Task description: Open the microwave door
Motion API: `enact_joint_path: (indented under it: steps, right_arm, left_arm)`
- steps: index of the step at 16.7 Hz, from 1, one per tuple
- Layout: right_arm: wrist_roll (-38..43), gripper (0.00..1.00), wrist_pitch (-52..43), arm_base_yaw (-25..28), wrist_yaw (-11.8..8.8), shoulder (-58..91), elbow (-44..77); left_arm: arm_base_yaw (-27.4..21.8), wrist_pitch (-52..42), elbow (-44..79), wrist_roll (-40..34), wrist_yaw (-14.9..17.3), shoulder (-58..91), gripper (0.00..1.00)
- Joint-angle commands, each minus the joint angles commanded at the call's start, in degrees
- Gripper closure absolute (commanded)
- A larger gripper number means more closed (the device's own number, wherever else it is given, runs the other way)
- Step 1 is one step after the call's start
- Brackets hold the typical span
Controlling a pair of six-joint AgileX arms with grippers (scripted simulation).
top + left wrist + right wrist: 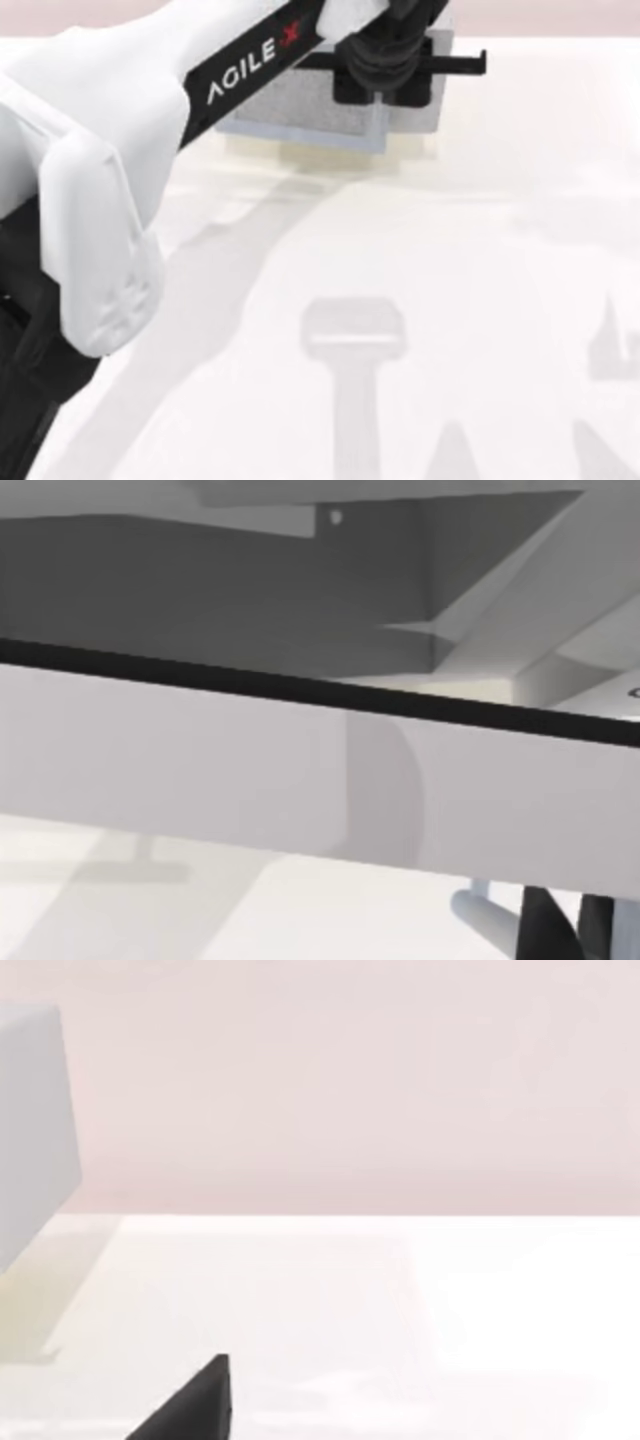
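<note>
The microwave (330, 110) sits on the bench (420, 300) at its far edge, a little left of centre. The left arm (150, 110) reaches from the near left corner diagonally across to the far side, and its tool (385, 70) lies over the microwave's right part. The microwave door (250, 760) lies close before the left wrist camera. In the right wrist view the microwave stands on the bench.

Top view: overhead, looking down on the table (420, 300).
Left wrist view: pressed close against the microwave (200, 750).
Right wrist view: low, level across the table.
Shared: microwave, all 3 views.
</note>
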Motion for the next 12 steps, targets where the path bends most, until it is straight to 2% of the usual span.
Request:
enact_joint_path:
  steps: [8, 12]
  right_arm:
    - [0.0, 0.00, 0.0, 0.0, 0.0, 0.0, 0.0]
    - [0.0, 0.00, 0.0, 0.0, 0.0, 0.0, 0.0]
  left_arm:
    - [0.7, 6.7, -12.8, 5.0, 1.8, -7.5, 1.00]
    - [0.8, 7.6, -14.3, 5.6, 2.2, -8.4, 1.00]
